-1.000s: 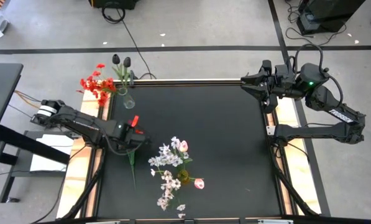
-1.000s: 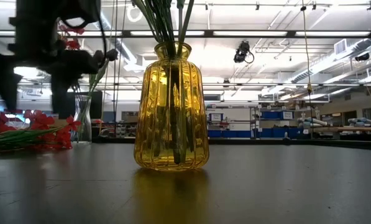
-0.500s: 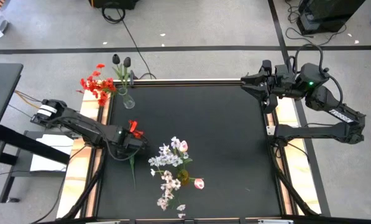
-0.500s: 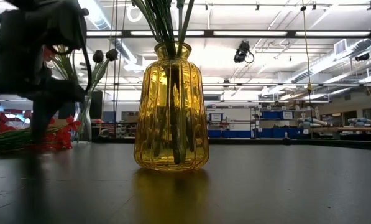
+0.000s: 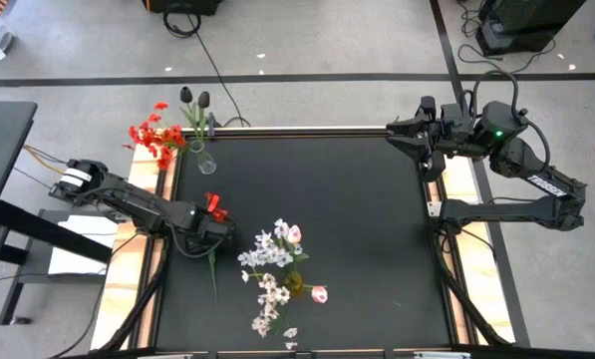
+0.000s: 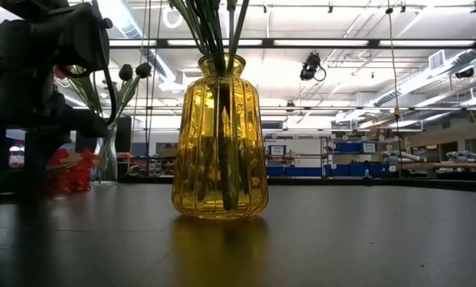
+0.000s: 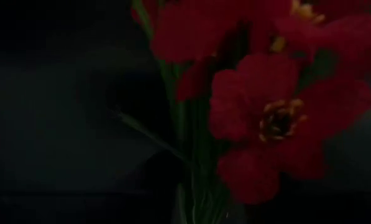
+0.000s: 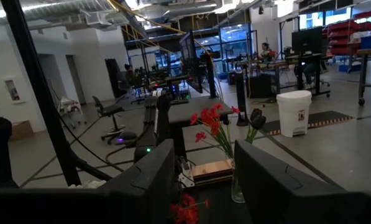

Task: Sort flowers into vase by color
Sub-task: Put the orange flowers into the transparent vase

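A red flower (image 5: 215, 207) lies flat on the black table, its green stem (image 5: 212, 267) running toward the near edge. My left gripper (image 5: 202, 231) is low right over it; the left wrist view is filled by its red blossoms (image 7: 266, 118). A yellow glass vase (image 6: 220, 147) stands upright near the table's near edge and holds white-lilac sprays (image 5: 267, 254) and pink tulip buds (image 5: 319, 294). A clear vase (image 5: 205, 160) at the far left corner holds red blossoms (image 5: 152, 135) and dark buds. My right gripper (image 5: 395, 135) waits open at the far right edge, off everything.
The table's middle and right half show bare black surface (image 5: 367, 229). The clear vase (image 6: 106, 155) stands behind my left gripper (image 6: 30, 143). Wooden side rails (image 5: 461, 179) border the table. The room beyond holds desks, chairs and a white bin (image 8: 294, 112).
My left gripper has come down onto the red flower on the table and shifted a little toward the near edge. Most of that move came in the first half second. The flower has stayed where it lies.
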`<state>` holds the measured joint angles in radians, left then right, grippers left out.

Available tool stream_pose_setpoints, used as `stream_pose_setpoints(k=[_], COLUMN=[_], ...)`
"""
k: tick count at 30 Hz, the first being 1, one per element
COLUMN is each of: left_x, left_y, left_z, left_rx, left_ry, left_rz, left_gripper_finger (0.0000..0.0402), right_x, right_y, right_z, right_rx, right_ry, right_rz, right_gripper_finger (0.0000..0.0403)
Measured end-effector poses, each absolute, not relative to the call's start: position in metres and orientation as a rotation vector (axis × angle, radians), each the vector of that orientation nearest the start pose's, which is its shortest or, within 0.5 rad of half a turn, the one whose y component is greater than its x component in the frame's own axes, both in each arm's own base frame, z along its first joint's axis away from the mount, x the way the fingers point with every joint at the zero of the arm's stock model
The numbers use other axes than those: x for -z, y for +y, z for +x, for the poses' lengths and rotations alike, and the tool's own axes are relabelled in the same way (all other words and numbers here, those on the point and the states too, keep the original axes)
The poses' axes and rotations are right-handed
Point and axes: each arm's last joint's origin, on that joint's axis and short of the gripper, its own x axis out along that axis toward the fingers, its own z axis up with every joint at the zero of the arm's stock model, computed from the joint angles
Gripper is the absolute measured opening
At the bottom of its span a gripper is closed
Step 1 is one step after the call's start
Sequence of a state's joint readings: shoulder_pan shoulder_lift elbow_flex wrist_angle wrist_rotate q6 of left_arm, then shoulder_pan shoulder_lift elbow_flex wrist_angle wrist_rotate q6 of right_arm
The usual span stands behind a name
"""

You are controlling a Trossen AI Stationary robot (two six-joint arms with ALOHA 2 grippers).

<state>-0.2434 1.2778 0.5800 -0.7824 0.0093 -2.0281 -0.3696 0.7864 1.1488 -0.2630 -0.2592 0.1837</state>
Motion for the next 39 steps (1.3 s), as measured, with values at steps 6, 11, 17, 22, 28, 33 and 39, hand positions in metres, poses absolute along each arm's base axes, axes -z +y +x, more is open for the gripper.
stream_pose_setpoints(k=[6, 11, 17, 22, 28, 33, 39], left_x=[-0.149, -0.149, -0.155, -0.164, -0.175, -0.187, -0.202], left_y=[-0.044, -0.044, -0.043, -0.036, -0.026, -0.015, 0.008], left_z=[0.175, 0.178, 0.178, 0.177, 0.175, 0.183, 0.197], left_rx=[-1.259, -1.203, -1.110, -1.027, -0.945, -0.754, -0.601], left_ry=[1.063, 1.060, 1.073, 1.049, 0.979, 0.877, 0.694], left_rz=[-1.432, -1.427, -1.382, -1.355, -1.302, -1.179, -0.956], left_gripper_finger=[0.0076, 0.0037, 0.0026, 0.0024, 0.0024, 0.0023, 0.0023], right_x=[-0.443, -0.443, -0.443, -0.443, -0.443, -0.443, -0.443], right_y=[-0.042, -0.042, -0.042, -0.042, -0.042, -0.042, -0.042], right_z=[0.130, 0.130, 0.130, 0.130, 0.130, 0.130, 0.130], right_rx=[0.101, 0.101, 0.101, 0.101, 0.101, 0.101, 0.101], right_ry=[-0.104, -0.105, -0.104, -0.105, -0.104, -0.104, -0.104], right_rz=[0.153, 0.153, 0.153, 0.152, 0.153, 0.153, 0.153], right_gripper_finger=[0.0176, 0.0176, 0.0176, 0.0176, 0.0176, 0.0176, 0.0176])
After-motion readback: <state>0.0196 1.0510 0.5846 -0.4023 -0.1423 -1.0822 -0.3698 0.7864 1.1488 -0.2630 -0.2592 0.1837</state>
